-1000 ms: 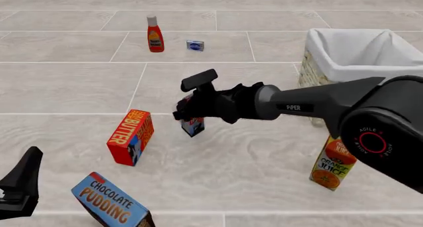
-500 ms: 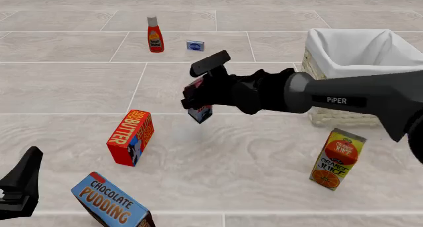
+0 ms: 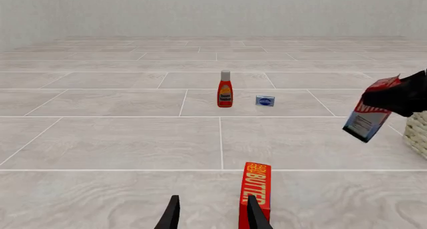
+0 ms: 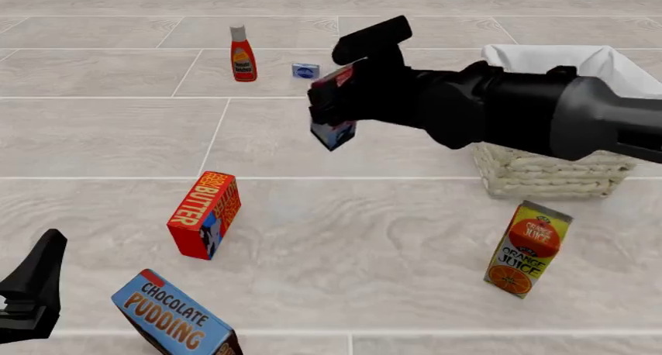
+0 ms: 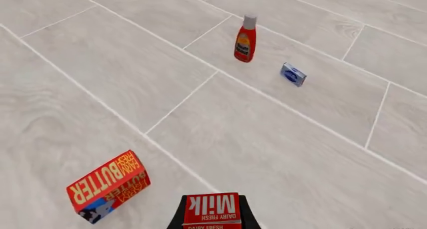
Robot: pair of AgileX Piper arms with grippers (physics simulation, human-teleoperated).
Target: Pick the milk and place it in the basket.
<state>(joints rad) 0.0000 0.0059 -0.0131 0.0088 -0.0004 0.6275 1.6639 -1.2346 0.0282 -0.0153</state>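
The right gripper point(image 4: 333, 113) is clamped on the milk point(image 4: 334, 129), held in the air above the floor, left of the basket point(image 4: 538, 177); its label reads "Milk" and "DAIRY FRESH". The left gripper point(image 3: 212, 214) stands apart, holding nothing. Readable print: "BUTTER" on the red box point(image 4: 204, 215), "CHOCOLATE PUDDING" point(image 4: 174, 315), "ORANGE JUICE" point(image 4: 525, 249), and "AGILE" is not visible

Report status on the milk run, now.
Right gripper shut on milk, held clear above the floor. Left gripper open, idle beside Butter box. Basket to the right, nothing between it and milk.
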